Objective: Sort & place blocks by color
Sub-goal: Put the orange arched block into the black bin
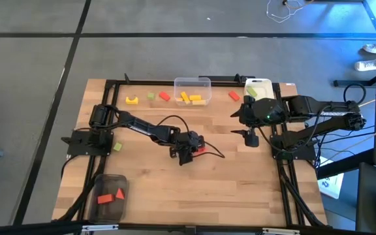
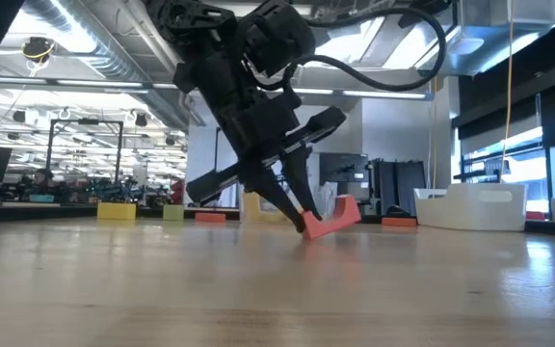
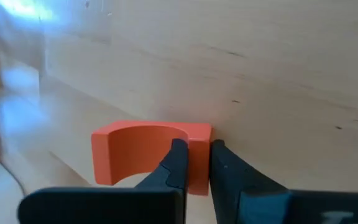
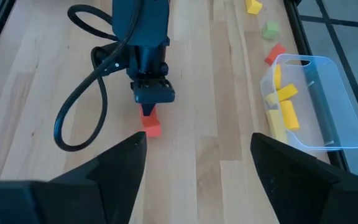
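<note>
Working from the left of the worktop (image 1: 175, 189), a dark tray (image 1: 107, 196) at the near left corner already holds red pieces, so that is judged to be where red goes.

Next comes the left gripper (image 1: 189, 151), down at the surface near the middle of the worktop. Its fingers are pinched almost together on one leg of the red arch block (image 3: 146, 152). In the left wrist view both fingertips (image 3: 176, 163) press the flat outer and inner faces of that leg, with the curved hollow to one side of them. The low view shows the arch tipped, one corner on the wood and the rest lifted.

The arch looks like a small solid toy piece: light, rigid, smooth-faced, not fragile. A grip across a single leg is narrow and off-centre, so the block may swivel between the pads. Squeezing flat faces, as here, is judged sounder than holding the curved span.

Its long axis runs roughly along the gripper's closing line, and the open side of the arch faces away from the pinched leg, along the surface.

Further left along the far edge lie a yellow block (image 1: 132, 100), a green block (image 1: 151, 96) and a red one (image 1: 164, 96). Beside them is the clear container (image 1: 194, 83) with yellow blocks (image 1: 189, 98) inside.

At the right, the right gripper (image 4: 194, 177) hangs above the worktop with its fingers wide apart, holding nothing.
</note>
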You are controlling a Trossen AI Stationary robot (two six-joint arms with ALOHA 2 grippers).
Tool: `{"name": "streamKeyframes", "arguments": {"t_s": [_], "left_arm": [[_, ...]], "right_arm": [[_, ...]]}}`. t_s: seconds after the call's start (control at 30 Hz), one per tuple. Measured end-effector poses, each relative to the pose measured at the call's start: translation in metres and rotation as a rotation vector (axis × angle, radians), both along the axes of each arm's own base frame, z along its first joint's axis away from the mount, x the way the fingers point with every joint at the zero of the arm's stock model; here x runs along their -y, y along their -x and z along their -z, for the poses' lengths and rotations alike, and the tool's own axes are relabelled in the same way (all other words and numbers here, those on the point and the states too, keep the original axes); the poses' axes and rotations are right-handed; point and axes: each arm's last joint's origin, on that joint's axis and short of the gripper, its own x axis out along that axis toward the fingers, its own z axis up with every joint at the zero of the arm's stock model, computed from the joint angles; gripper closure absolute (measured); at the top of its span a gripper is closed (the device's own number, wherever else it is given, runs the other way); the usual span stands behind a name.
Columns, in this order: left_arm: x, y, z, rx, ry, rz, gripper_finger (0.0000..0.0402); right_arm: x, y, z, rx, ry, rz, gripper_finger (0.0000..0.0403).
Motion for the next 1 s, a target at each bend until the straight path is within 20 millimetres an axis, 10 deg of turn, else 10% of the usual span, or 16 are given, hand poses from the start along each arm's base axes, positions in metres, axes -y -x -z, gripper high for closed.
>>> {"name": "streamKeyframes", "arguments": {"t_s": [0.47, 1.0], "left_arm": [[0.02, 0.024, -0.019, -0.107, 0.06, -0.301, 0.0374], [0.066, 0.112, -0.132, -0.002, 0.529, -0.82, 0.0374]], "right_arm": [[0.0, 0.0, 0.0, 0.001, -0.001, 0.0, 0.0114], [-0.004, 0.001, 0.002, -0.029, -0.088, -0.097, 0.0114]]}}
